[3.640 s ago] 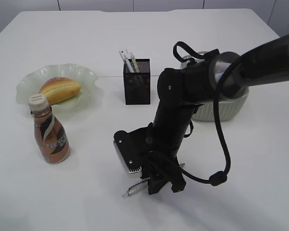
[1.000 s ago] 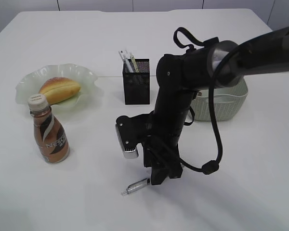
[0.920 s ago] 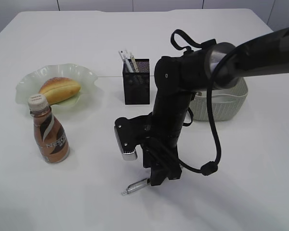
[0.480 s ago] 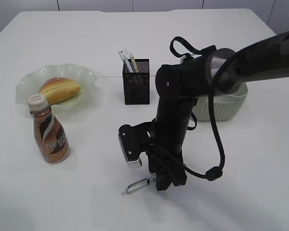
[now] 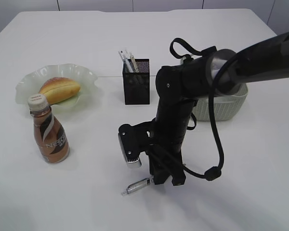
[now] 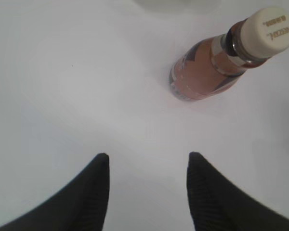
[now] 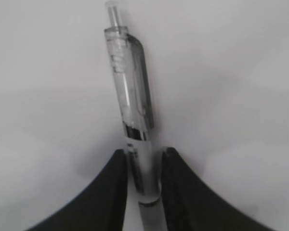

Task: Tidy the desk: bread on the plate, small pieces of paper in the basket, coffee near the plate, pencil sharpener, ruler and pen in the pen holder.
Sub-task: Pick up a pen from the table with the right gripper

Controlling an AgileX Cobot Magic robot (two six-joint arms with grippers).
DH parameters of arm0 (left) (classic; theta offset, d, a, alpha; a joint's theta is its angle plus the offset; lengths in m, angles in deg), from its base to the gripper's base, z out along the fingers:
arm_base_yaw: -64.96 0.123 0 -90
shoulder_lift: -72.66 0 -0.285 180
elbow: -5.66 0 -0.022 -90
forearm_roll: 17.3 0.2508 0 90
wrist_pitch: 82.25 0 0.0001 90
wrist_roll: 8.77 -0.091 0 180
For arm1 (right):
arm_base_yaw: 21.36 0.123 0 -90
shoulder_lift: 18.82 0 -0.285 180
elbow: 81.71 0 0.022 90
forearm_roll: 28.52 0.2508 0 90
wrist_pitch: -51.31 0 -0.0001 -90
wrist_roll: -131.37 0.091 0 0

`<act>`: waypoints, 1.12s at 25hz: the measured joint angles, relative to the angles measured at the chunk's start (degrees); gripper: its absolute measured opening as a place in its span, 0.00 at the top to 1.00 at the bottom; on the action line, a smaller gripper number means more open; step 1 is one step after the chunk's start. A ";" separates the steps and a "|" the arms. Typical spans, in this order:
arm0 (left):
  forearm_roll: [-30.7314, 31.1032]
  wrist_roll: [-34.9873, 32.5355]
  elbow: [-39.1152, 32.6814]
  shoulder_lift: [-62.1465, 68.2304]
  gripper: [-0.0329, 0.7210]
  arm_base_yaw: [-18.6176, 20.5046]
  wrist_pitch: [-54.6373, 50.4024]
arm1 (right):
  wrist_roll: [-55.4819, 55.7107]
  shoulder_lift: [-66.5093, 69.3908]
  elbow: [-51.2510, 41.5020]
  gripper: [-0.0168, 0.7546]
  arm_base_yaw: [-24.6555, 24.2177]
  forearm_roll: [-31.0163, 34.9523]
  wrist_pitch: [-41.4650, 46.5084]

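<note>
We count one bread [image 5: 60, 89] on one plate [image 5: 89, 76] at left, one coffee [image 5: 48, 134] bottle at lower left, one pen holder [image 5: 137, 82] at upper centre, one basket [image 5: 226, 108] at right, and one pen [image 5: 137, 186] lying at lower centre, two grippers [image 6: 147, 185] [image 7: 143, 168] across the wrist views

Left claw [image 6: 145, 166] spread, coffee [image 6: 216, 62] upright on desk [image 6: 77, 86]

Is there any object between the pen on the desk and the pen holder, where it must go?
No loose object lies between them. The pen sits between the right gripper fingers near the desk's front edge. Toward the pen holder the exterior view shows only bare desk and the right arm itself. The holder already contains some items.
</note>
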 joint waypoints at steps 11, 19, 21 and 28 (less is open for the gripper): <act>0.00 0.00 0.00 0.00 0.45 0.00 0.09 | 0.00 0.00 -0.12 0.86 0.00 -0.08 0.00; 0.00 0.00 0.00 0.00 0.45 0.00 -0.02 | 0.00 -0.24 -0.21 0.90 0.00 -0.08 1.47; 0.00 0.00 0.00 0.00 0.45 0.00 -0.23 | 0.00 -0.46 -0.57 0.90 0.00 -0.08 2.53; 0.00 0.00 0.00 0.00 0.45 0.00 -0.67 | -3.83 -3.63 -0.87 0.90 -1.31 5.37 3.74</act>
